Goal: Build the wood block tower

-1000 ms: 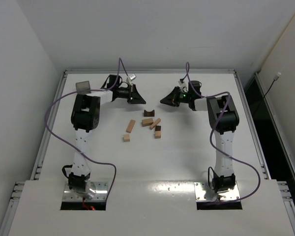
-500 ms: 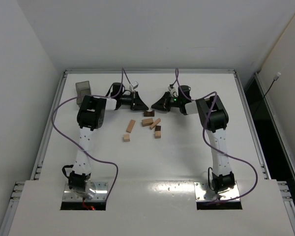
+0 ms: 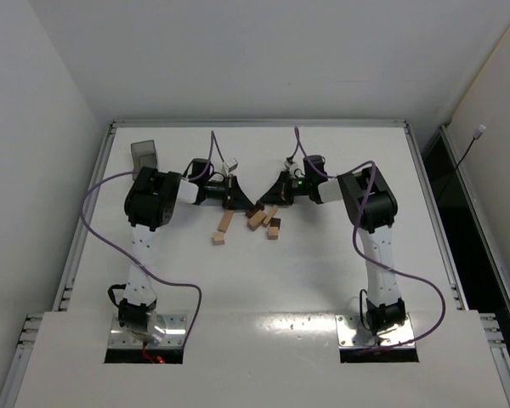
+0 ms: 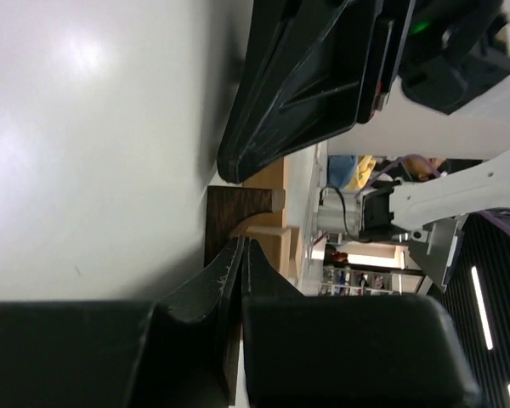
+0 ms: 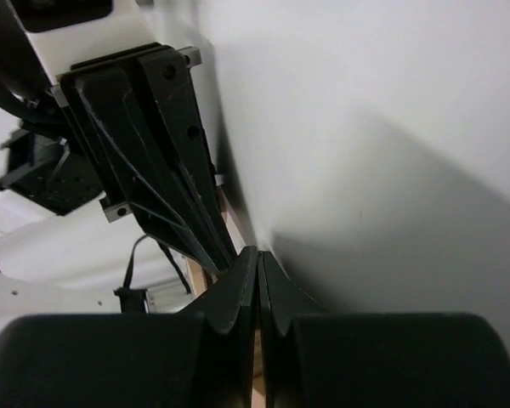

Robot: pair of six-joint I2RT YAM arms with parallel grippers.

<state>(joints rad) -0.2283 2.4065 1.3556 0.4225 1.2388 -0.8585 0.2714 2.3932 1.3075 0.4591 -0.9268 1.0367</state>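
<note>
Several loose wooden blocks lie mid-table: a tan bar (image 3: 226, 221), a tan cube (image 3: 218, 239), a tan block (image 3: 257, 220), a dark brown piece right behind a tan cube (image 3: 274, 227). The dark arch block (image 4: 238, 212) shows in the left wrist view, just beyond my left gripper's tips, with tan blocks behind it. My left gripper (image 3: 243, 202) is shut and empty, low on the table at the left of the blocks. My right gripper (image 3: 270, 199) is shut and empty, facing it from the right. The two tips nearly meet over the arch, which is hidden in the top view.
A translucent grey bin (image 3: 143, 153) stands at the back left. The raised table rim (image 3: 259, 124) runs along the back edge. Purple cables loop from both arms.
Both grippers have swung inward and toward the near side, closing on each other at the blocks. The arch and the nearby tan blocks have been nudged slightly toward the front.
</note>
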